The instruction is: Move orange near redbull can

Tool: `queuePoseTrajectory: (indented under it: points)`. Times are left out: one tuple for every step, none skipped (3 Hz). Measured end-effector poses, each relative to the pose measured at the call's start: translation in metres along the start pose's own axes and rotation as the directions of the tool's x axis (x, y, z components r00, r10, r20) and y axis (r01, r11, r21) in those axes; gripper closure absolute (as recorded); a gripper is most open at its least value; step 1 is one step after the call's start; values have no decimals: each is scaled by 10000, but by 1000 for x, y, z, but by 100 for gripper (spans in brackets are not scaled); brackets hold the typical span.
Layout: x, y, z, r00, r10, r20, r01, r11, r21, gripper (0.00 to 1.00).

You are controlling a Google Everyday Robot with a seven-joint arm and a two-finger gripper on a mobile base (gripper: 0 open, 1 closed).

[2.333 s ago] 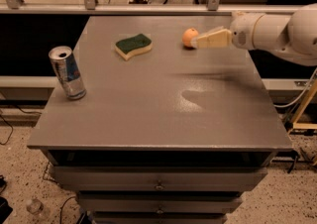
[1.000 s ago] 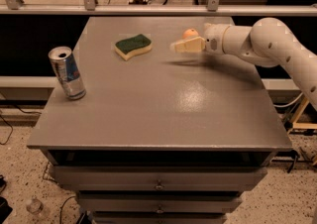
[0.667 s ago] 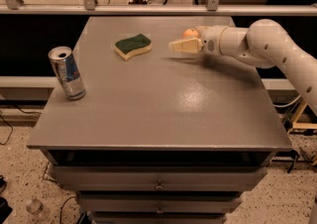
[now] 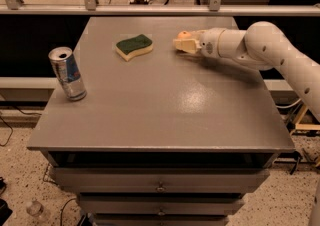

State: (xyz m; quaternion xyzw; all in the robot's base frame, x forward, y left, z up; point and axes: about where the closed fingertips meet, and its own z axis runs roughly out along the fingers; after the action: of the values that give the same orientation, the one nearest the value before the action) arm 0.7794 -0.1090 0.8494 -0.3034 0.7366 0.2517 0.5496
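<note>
The orange (image 4: 183,34) lies on the grey table (image 4: 165,115) at the far right; only its top shows behind my gripper. My gripper (image 4: 185,45) is low over the table, right at the orange and in front of it, at the end of the white arm (image 4: 260,45) that reaches in from the right. The redbull can (image 4: 67,73) stands upright near the table's left edge, far from the orange and the gripper.
A green-and-yellow sponge (image 4: 134,46) lies on the table between the can and the orange, at the back. A rail with posts (image 4: 150,9) runs behind the table. Drawers (image 4: 160,182) sit below the front edge.
My gripper moved left from beside the orange and down to around it, hiding most of it. In the last second it has hardly moved. The can and sponge have not moved.
</note>
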Motion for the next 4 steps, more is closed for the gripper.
queuePoseTrajectory:
  points:
    - [0, 2, 3, 10000, 3, -5, -3, 10000, -49, 88]
    - [1, 4, 5, 10000, 5, -10, -5, 10000, -89, 100]
    - [1, 4, 5, 10000, 5, -10, -5, 10000, -91, 100]
    - [-7, 6, 4, 9999, -106, -104, 105, 9999, -89, 100]
